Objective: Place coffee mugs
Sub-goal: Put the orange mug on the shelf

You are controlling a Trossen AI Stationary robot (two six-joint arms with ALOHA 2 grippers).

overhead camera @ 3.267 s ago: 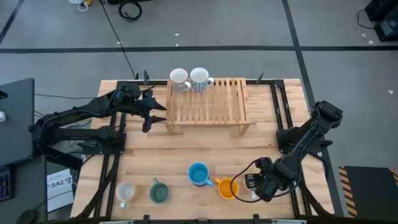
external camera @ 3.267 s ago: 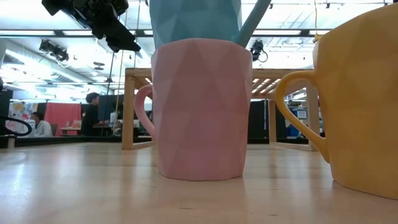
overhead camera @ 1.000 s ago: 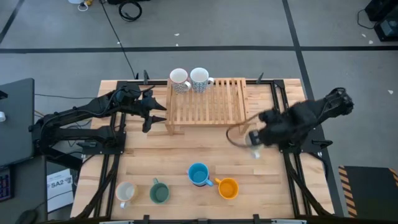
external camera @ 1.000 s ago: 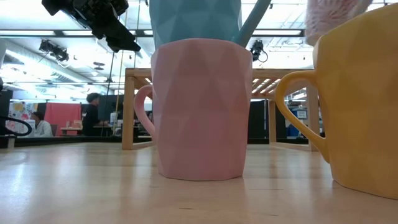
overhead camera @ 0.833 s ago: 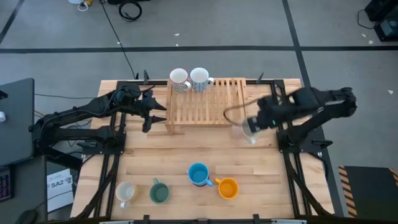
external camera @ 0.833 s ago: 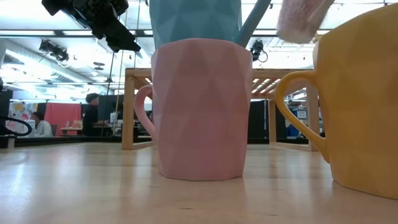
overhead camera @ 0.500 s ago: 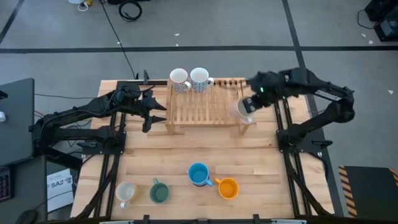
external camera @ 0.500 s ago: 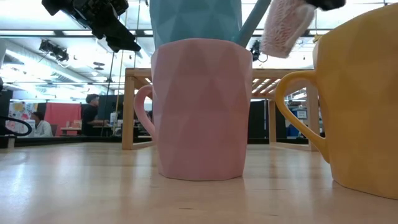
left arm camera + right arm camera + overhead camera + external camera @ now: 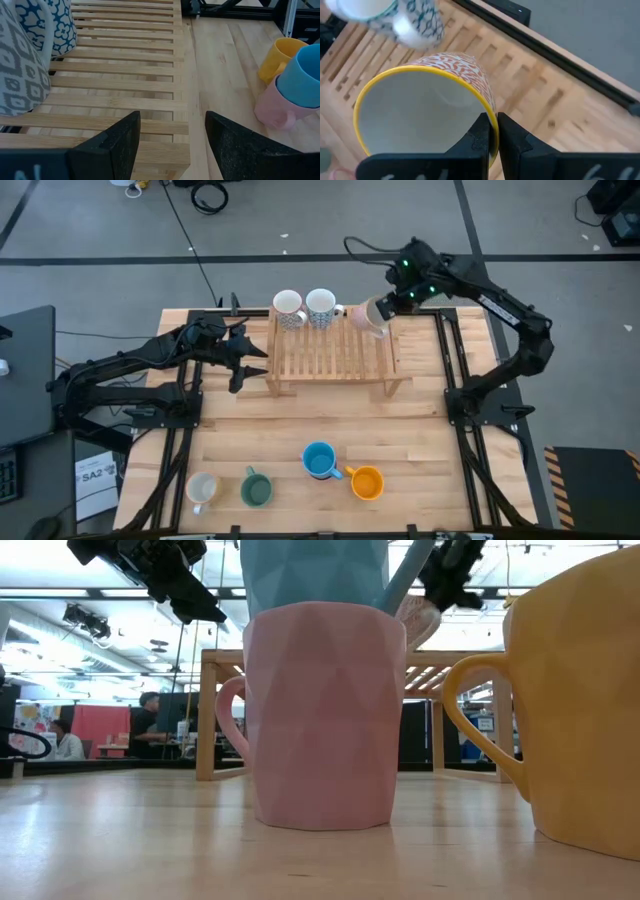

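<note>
Swinging up from the bench front, right claw (image 9: 492,131) now pinches the orange-patterned mug's (image 9: 368,315) rim, tilted over the rack (image 9: 335,345) beside 2 placed mugs (image 9: 305,308). Next: level, lower, release. Left claw (image 9: 243,356) waits open.

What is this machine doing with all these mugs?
The right pincer is shut on the rim of an orange-patterned mug, holding it tilted over the far end of the wooden rack, next to two patterned mugs already standing there. The left pincer waits open beside the rack. Blue, orange, green and cream mugs sit at the table's near edge.
</note>
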